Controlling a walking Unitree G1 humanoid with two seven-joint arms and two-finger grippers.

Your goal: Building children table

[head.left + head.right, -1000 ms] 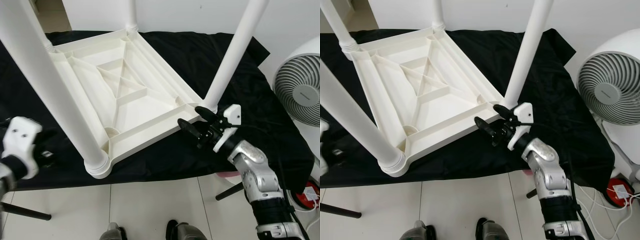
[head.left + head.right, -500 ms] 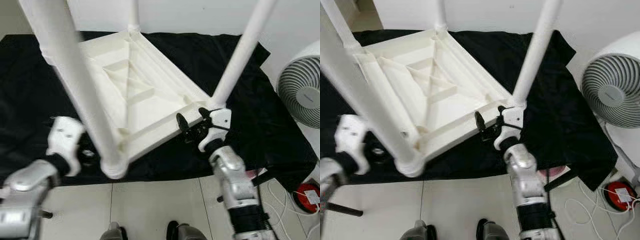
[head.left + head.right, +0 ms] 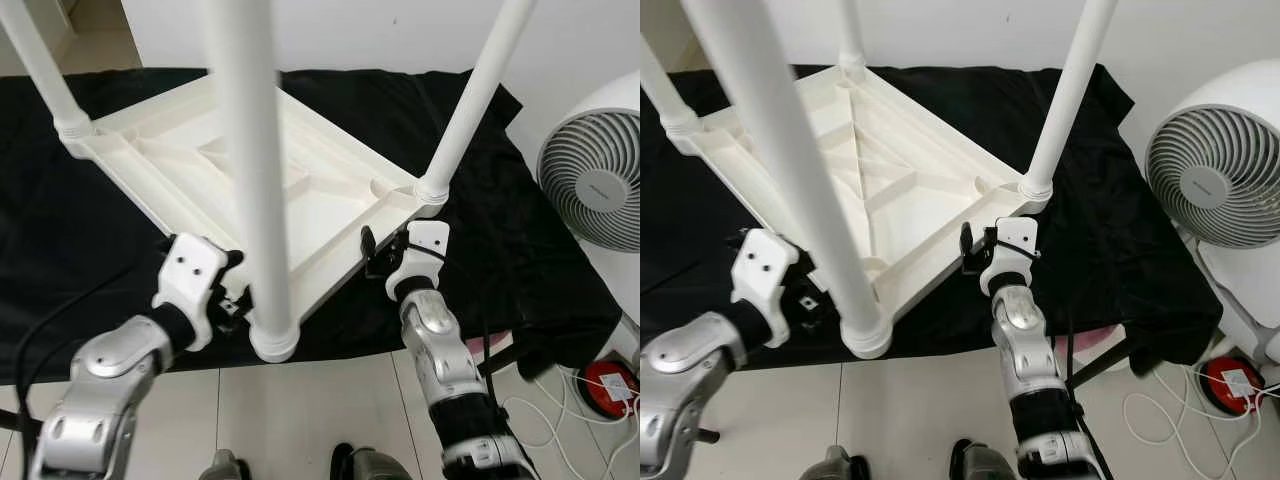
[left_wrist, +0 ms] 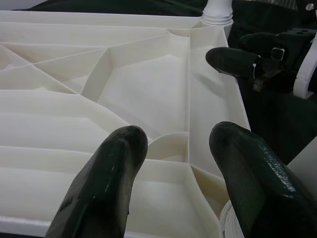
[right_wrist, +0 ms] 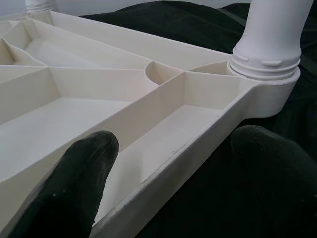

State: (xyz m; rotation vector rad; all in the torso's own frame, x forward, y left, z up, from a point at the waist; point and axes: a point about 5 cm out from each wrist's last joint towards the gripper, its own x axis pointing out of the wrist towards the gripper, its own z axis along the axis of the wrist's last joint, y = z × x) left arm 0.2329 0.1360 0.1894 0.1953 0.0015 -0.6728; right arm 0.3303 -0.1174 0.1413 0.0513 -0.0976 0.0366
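White plastic: the children's table [image 3: 330,190] lies upside down on a black cloth [image 3: 480,240], its ribbed underside facing up and its round legs standing upward. The nearest leg [image 3: 255,190] is seated in the corner socket closest to the robot; a second leg [image 3: 470,110] rises from the corner on the robot's right, and another leg [image 3: 40,65] stands at the far left corner.

The left gripper [image 3: 232,285] is at the near corner, beside the base of the nearest leg. In the left wrist view its fingers [image 4: 106,183] are spread apart over the ribbed underside, with nothing between them.

The right gripper [image 3: 975,250] is at the near edge of the table frame, just short of the right-hand leg's socket. In the right wrist view its fingers [image 5: 69,183] are apart and straddle the table's edge rail, one over the ribbed side and one over the cloth side; contact cannot be confirmed.

A white fan [image 3: 590,180] stands on the floor to the right, beyond the cloth.
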